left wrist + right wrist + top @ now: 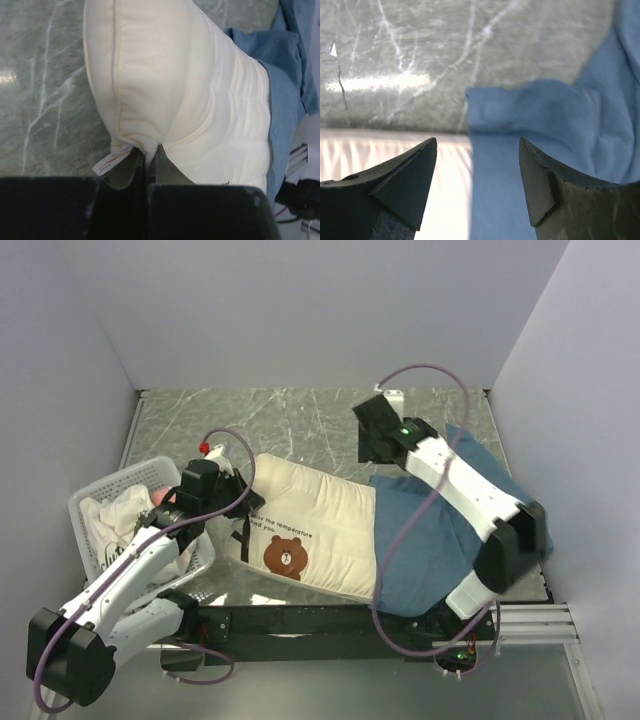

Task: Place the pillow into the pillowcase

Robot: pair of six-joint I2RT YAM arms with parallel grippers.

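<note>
A grey-green marbled bench [300, 415] fills the middle of the frame. Across its centre lies the cream quilted pillow [320, 515], bear face [285, 555] at lower left, its right end tucked under the edge of the blue pillowcase [425, 550] crumpled at the right. A white laundry basket [110, 481] holding cloth sits at the left edge. The left fingers [131, 167] are clenched on the pillow's left corner, just beside its small white tag [112, 162]. The right fingers [405, 180] stand spread, grasping nothing, over the pillowcase's upper edge.
</note>
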